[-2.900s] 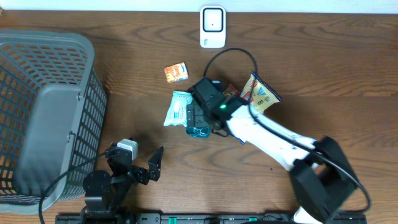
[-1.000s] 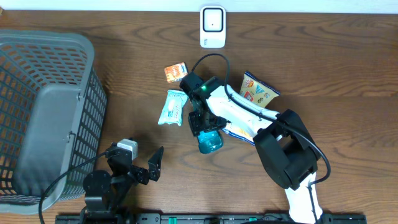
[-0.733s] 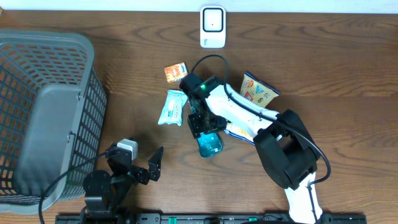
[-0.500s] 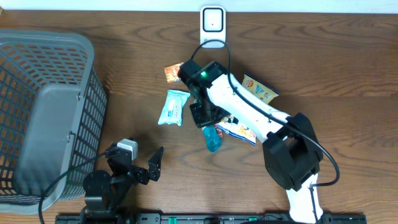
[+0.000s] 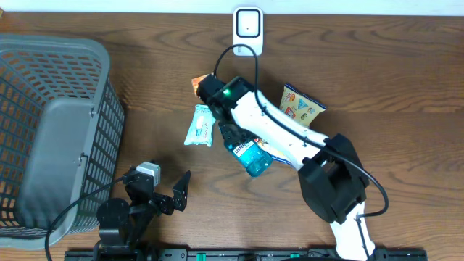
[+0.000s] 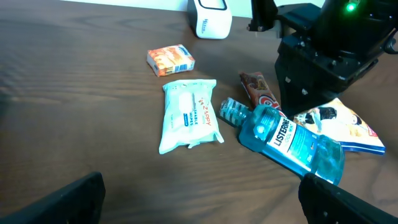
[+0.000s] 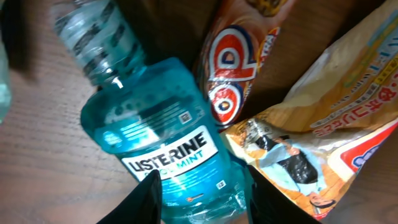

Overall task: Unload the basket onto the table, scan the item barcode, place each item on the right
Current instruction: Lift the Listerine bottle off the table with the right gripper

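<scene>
A blue Listerine mouthwash bottle [image 5: 250, 154] lies slanted in the middle of the table, label up and cap toward the upper left. My right gripper [image 5: 230, 134] is opening just above it. In the right wrist view my right gripper [image 7: 202, 196] has its two dark fingers opening above the bottle [image 7: 161, 143]. The white scanner [image 5: 248, 31] stands at the far edge, well apart from the bottle. My left gripper [image 5: 163, 190] rests open near the front edge, holding nothing; from its wrist view the bottle [image 6: 283, 138] appears to rest on the wood.
A pale wipes pack [image 5: 201, 125] lies just left of the bottle. A small orange box [image 5: 205, 84] sits behind it. A yellow snack bag [image 5: 301, 104] and a brown snack bar [image 6: 258, 90] lie to the right. A grey basket [image 5: 43, 87] fills the left side.
My right gripper has moved slightly. The bottle has turned from its narrow side to lying with its label up. The left arm has not moved.
</scene>
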### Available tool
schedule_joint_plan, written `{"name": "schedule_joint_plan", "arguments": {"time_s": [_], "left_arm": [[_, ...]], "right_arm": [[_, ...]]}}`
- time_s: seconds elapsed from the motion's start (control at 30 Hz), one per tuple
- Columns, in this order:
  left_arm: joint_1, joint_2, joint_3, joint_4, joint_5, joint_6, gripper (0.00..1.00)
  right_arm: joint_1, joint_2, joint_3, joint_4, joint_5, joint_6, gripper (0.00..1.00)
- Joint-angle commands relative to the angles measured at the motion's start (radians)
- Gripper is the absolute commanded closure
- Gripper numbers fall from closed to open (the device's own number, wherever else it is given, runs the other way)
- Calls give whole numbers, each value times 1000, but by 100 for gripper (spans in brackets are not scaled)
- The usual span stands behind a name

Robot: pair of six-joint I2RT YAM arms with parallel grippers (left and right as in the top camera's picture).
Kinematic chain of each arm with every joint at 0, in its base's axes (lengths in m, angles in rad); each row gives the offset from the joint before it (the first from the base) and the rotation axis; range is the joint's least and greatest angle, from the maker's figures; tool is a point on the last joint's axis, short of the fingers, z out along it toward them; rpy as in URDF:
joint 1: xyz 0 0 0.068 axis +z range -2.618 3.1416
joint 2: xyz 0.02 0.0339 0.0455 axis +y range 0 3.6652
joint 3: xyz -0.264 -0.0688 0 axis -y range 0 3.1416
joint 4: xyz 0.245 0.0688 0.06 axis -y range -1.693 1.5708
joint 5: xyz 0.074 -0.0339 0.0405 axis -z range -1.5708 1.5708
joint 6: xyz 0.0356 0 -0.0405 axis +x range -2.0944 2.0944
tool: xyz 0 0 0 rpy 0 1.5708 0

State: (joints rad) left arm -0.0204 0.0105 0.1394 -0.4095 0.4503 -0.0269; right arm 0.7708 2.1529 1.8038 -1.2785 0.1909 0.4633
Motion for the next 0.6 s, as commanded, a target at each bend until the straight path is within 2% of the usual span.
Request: {"name": "schedule_joint_plan", "arguments": {"time_s": [0.0, 0.17, 0.33, 0.43, 0.57], "left_arm": [[3, -6, -15, -20, 10, -5, 1], [3, -6, -15, -20, 10, -5, 1], [3, -6, -15, -20, 10, -5, 1], [3, -6, -15, -20, 10, -5, 1], [3, -6, -15, -20, 10, -5, 1]], "right_arm": [[38, 11, -1, -7, 87, 10, 55], [109, 11, -20, 17, 221, 10, 26], [146, 12, -89, 171, 230, -48, 9], [147, 13, -135, 312, 230, -140, 6], [134, 14, -182, 452, 240, -211, 14]]}}
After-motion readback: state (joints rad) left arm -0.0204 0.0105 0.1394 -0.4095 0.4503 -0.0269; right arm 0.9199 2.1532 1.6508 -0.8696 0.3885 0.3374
